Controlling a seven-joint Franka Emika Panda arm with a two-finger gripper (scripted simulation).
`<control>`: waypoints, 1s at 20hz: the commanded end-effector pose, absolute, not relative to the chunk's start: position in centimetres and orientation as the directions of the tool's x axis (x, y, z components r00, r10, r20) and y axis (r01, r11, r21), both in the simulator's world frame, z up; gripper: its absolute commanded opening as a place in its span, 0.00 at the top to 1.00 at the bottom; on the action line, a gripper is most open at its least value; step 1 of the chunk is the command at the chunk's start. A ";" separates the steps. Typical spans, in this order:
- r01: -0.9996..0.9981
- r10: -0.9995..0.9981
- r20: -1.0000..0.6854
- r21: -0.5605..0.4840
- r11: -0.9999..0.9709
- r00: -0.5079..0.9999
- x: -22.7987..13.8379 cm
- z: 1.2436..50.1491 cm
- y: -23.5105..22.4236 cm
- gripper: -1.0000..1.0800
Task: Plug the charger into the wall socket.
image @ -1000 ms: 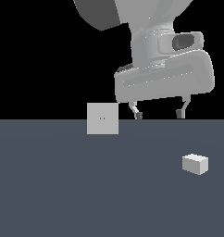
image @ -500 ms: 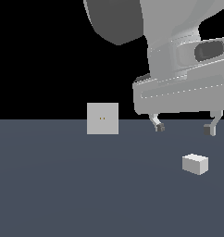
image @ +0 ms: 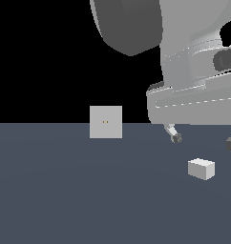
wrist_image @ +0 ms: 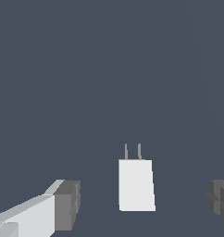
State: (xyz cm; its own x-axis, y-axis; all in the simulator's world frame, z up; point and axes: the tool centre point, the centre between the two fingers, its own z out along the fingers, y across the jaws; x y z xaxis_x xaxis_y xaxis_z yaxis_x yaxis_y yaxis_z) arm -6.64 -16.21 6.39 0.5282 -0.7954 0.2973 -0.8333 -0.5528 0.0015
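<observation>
Charger (wrist_image: 136, 184): white-grey block, two thin prongs, lying on floor at exterior view's right.
Gripper (image: 203, 140): released, fingers wide, hovering just above charger.
Wall socket (image: 106, 122): upright, just left of centre.

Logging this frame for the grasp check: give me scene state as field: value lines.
charger: small white block lying on the dark floor, two thin prongs visible in the wrist view
wall socket: upright grey square plate, two small holes at centre, toward the exterior view's left of the charger
gripper: open, above the charger, fingers either side of it, not touching
charger held: no
plugged in: no, charger and wall socket clearly apart
</observation>
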 end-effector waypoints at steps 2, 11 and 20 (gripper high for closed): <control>-0.840 -0.801 0.300 0.000 -0.543 0.518 -6.8 6.2 -16.3 0.04; -0.838 -0.800 0.298 0.000 -0.545 0.520 -6.8 4.4 -16.3 0.04; -0.840 -0.802 0.298 -0.001 -0.543 0.518 -6.9 1.3 -16.3 0.04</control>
